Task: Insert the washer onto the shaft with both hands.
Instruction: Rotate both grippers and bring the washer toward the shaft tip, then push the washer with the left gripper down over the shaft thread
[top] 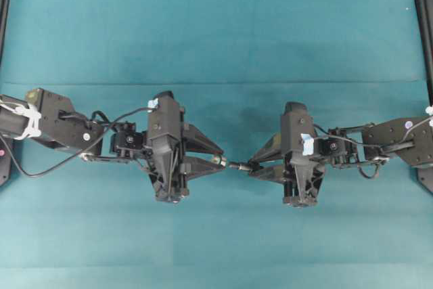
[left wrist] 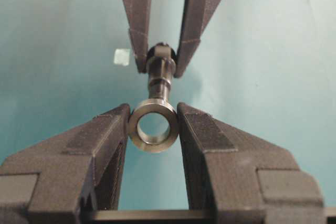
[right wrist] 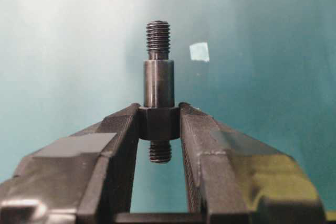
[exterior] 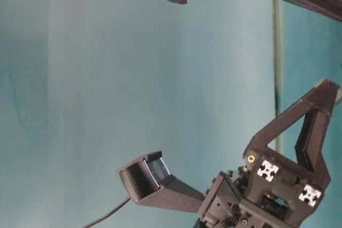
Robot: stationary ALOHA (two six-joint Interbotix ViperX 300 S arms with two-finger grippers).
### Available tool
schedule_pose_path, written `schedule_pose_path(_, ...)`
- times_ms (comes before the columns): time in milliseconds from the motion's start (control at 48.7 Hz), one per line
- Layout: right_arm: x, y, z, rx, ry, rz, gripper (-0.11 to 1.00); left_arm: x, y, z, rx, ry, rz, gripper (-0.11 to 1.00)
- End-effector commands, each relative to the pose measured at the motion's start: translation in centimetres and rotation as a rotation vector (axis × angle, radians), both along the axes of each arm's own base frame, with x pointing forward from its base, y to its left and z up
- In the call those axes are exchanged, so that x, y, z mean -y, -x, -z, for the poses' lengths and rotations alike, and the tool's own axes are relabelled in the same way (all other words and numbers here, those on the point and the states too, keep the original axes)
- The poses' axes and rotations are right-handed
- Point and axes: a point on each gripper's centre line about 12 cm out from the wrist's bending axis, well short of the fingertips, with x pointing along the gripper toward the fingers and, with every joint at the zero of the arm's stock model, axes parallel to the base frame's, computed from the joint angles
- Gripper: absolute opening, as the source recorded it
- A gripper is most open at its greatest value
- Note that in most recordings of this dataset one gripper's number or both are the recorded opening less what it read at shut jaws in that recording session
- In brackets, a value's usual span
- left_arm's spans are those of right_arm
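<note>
My left gripper (left wrist: 153, 111) is shut on the washer (left wrist: 153, 145), a silvery ring pinched edge-on between the fingertips with its hole facing outward. My right gripper (right wrist: 159, 110) is shut on the shaft (right wrist: 158, 84), a dark stepped rod held by its hex collar, with the threaded end pointing away. In the overhead view the left gripper (top: 222, 162) and right gripper (top: 251, 165) meet tip to tip at mid-table. There the washer (top: 218, 161) sits just left of the shaft (top: 238, 165). The shaft's tip (left wrist: 159, 75) lines up near the ring's upper rim, a small gap short of it.
A teal cloth (top: 216, 38) covers the table. A tiny pale scrap (left wrist: 122, 56) lies on it beside the grippers and also shows as a pale scrap (right wrist: 199, 51) in the right wrist view. Black frame posts (top: 425, 25) stand at the side edges. The table-level view shows only arm parts (exterior: 278, 180).
</note>
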Motion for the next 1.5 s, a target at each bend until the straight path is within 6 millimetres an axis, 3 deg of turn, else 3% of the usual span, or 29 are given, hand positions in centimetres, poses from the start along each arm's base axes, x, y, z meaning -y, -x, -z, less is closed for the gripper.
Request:
schedule_pose_path(0,-0.2,-0.5,-0.8,0.045,-0.017,0.007,0.00,0.1,-0.5,-0.7,0.031,0.001,0.003,0.35)
schedule_pose_path(1480,-0.1,-1.0,-1.2,0.085,-0.022,0.010,0.00,1.0,-2.3,0.0,0.029,0.002,0.023,0.35)
